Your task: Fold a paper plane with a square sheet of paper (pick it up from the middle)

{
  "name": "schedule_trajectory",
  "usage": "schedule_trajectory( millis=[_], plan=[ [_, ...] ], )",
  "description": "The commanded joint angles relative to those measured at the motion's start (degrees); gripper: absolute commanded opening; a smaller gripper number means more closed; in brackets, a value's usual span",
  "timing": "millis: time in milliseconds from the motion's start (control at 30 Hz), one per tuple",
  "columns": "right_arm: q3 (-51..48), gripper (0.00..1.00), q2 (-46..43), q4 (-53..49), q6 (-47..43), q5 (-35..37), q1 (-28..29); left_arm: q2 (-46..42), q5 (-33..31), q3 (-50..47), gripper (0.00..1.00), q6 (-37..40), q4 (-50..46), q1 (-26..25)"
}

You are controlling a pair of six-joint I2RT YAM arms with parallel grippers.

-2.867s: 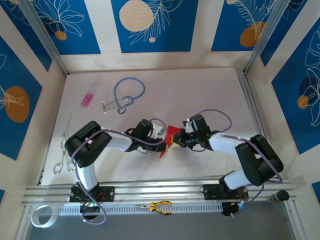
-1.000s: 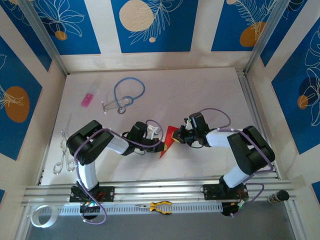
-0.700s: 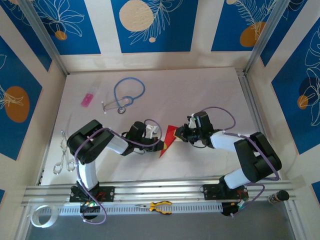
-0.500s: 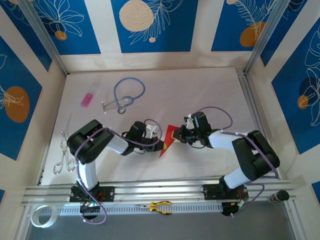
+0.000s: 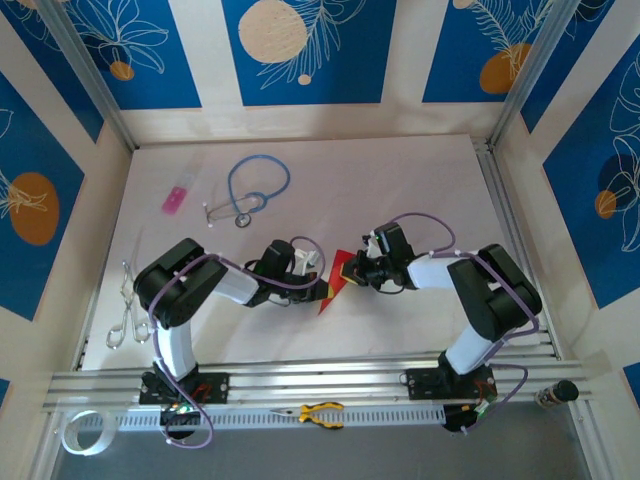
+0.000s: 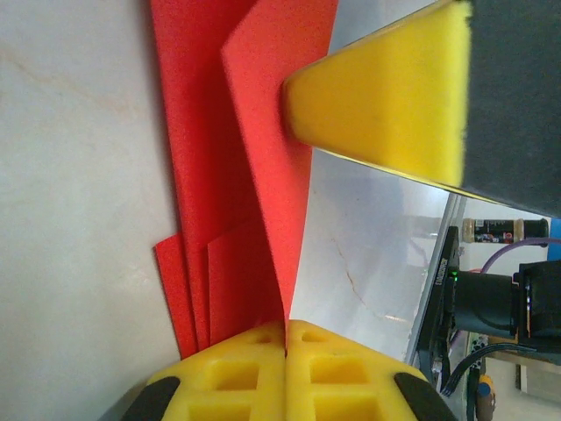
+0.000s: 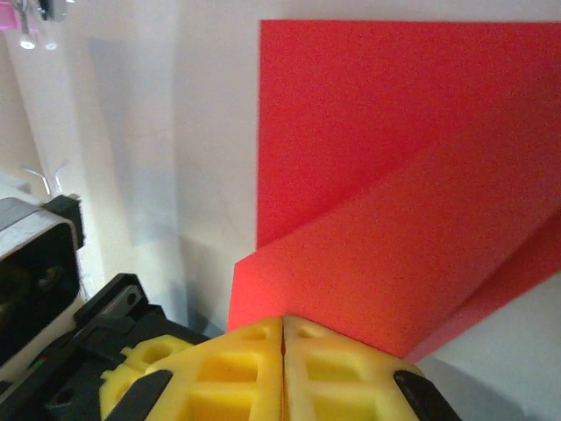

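My left hand point(image 6: 285, 338) has its pads pressed together on the edge of a raised flap of the red paper sheet point(image 6: 254, 132). The sheet lies partly folded on the surface point(image 6: 79, 175) between the two arms. My right hand point(image 7: 282, 338) is shut, with its fingertips pushing against a lifted flap from the opposite side.

I judge this as a mid-fold step, bringing a flap over towards the centre crease. To do it well, I'd use one hand as the anchor and move the other slowly and low. I'd line the flap's edge up with the crease before pressing down. I wouldn't pull the hands apart, since paper this thin could tear or slip.
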Motion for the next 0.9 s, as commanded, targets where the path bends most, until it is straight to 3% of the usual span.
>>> schedule_trajectory(
  millis=[0,500,867],
  plan=[
    [0.72,0.09,1.68,-0.34,0.73,0.81,-0.74,2.78,-2.42,-0.36,0.00,1.63,-7.37,0.66],
    [1.32,0.10,-1.26,-1.17,-0.96,-1.75,-1.98,3.49,-3.88,-0.67,0.00,0.98,-9.36,0.73],
    [3.15,0.09,3.68,0.67,-1.48,-5.08,-1.90,2.51,-6.02,-2.03,0.00,-0.49,-8.97,0.77]
  ],
)
